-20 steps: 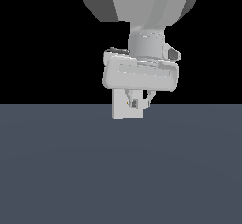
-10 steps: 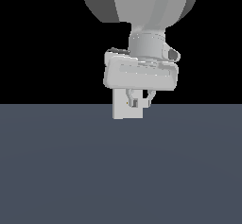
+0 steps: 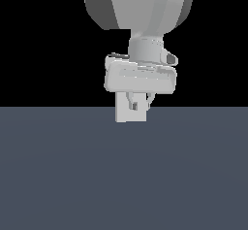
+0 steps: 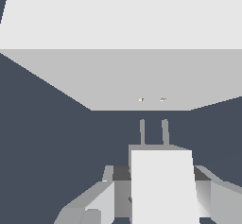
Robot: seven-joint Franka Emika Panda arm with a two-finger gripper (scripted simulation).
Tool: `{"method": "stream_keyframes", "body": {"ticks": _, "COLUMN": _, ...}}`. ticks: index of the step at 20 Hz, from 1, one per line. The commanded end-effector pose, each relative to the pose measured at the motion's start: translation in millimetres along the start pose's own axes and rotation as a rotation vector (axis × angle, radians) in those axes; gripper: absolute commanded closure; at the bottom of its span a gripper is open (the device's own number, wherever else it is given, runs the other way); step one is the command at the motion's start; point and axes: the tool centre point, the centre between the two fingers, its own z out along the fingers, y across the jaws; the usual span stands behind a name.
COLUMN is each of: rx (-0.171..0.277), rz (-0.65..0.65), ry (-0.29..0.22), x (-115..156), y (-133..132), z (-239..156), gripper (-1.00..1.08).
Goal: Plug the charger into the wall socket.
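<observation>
Here the single grey-white robot arm (image 3: 140, 10) hangs down from the top of the exterior view, its boxy wrist housing sitting above the dark slate-blue floor (image 3: 121, 175). Below the housing the two-fingered gripper (image 3: 139, 103) points downward in front of a flat, upright, off-white square plate, the wall socket (image 3: 123, 115), whose lower edge sits a little below the horizon line. In this view the fingers overlap the plate, and the object between them is too small to make out clearly.

The wrist view is plainer. The small off-white elongated rectangular charger (image 4: 163, 185) sits between the grey fingers (image 4: 101, 199), which close in on its two sides, so the gripper (image 4: 158, 197) is clamped on the block with only the block's width between the pads. Two short grey prongs (image 4: 153, 132) stick out of the charger's far end, side by side and parallel. Straight ahead of them stands the wall socket (image 4: 118, 72), seen as a wide pale slab with a brighter face and a shaded face. On the shaded face are two tiny dots, the holes (image 4: 151, 99), lying nearly in line with the prongs. The prong tips are near the plate but apart from it, with dark floor showing in the gap between them.
</observation>
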Motion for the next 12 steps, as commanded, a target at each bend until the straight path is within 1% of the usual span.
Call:
{"method": "stream_keyframes", "body": {"ticks": 1, "rx": 0.0, "rz": 0.0, "ry": 0.0, "x": 9.6, "y": -0.2, "z": 1.9, "gripper": 1.08}}
{"method": "stream_keyframes", "body": {"ticks": 6, "rx": 0.0, "rz": 0.0, "ry": 0.0, "x": 23.6, "y": -0.1, "z": 4.9, "gripper": 1.08}}
{"method": "stream_keyframes", "body": {"ticks": 12, "rx": 0.0, "rz": -0.001, "ry": 0.0, "x": 29.1, "y": -0.1, "z": 6.0, "gripper": 1.08}}
